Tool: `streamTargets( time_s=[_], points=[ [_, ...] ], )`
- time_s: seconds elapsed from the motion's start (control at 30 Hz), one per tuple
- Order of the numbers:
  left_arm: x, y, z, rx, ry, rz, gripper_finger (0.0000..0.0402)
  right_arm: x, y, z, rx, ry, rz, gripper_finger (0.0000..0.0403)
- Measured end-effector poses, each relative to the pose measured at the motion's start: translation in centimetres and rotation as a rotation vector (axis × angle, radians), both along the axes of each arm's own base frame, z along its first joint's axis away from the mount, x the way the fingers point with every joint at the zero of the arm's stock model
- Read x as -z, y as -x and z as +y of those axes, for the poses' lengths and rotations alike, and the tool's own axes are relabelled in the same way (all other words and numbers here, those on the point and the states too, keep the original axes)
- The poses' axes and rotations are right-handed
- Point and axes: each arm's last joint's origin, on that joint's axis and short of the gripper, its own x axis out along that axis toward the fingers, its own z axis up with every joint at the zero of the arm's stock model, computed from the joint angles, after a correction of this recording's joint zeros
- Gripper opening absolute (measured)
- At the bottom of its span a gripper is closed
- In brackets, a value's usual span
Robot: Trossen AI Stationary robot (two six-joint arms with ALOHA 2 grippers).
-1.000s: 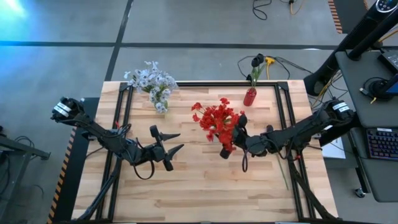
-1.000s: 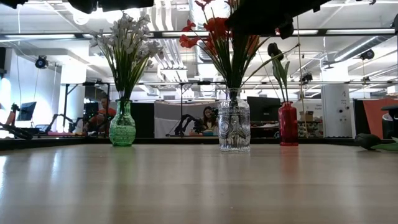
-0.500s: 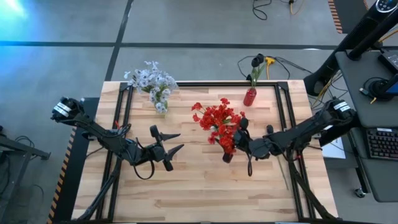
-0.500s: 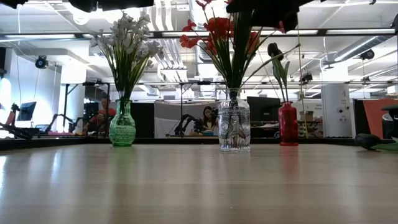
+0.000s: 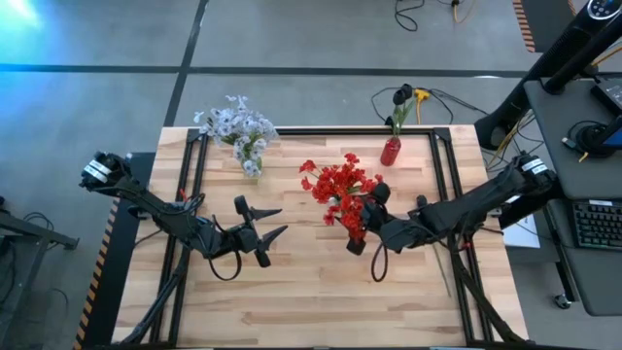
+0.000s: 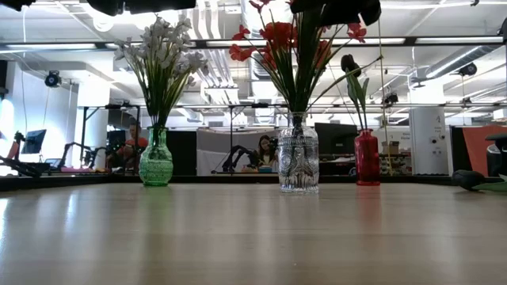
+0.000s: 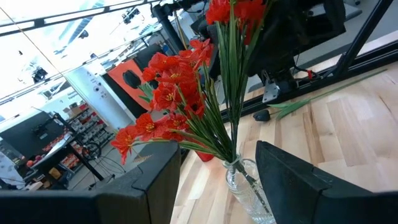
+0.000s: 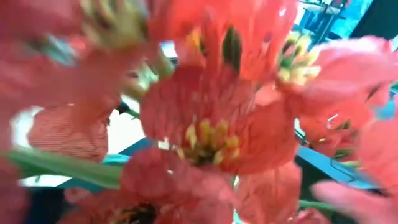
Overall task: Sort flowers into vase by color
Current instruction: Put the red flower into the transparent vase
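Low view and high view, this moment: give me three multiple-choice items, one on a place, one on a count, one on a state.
1. Where do the red flowers stand?
A. green vase
B. clear vase
C. red vase

2. How many vases stand on the table?
A. two
B. three
C. four

3. How is the left tool?
A. open, empty
B. shut on a stem
C. inside a vase

Key:
1 B: their stems go down into the clear vase.
2 B: the green vase, the clear one and the red vase.
3 A: its fingers stand apart over bare wood, with nothing between them.
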Motion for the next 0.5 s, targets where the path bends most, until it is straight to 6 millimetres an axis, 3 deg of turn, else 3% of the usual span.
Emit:
streamTargets(
  time_s=[0.23,0.5],
  points=[
    [0.0,0.0,0.0,0.0,0.0,0.0,0.0191,-1.2,0.0,0.0,0.007,0.0,0.032,0.0279],
    [0.0,0.0,0.0,0.0,0.0,0.0,0.0191,-1.5,0.0,0.0,0.009,-0.003,0.033,0.024]
  ],
)
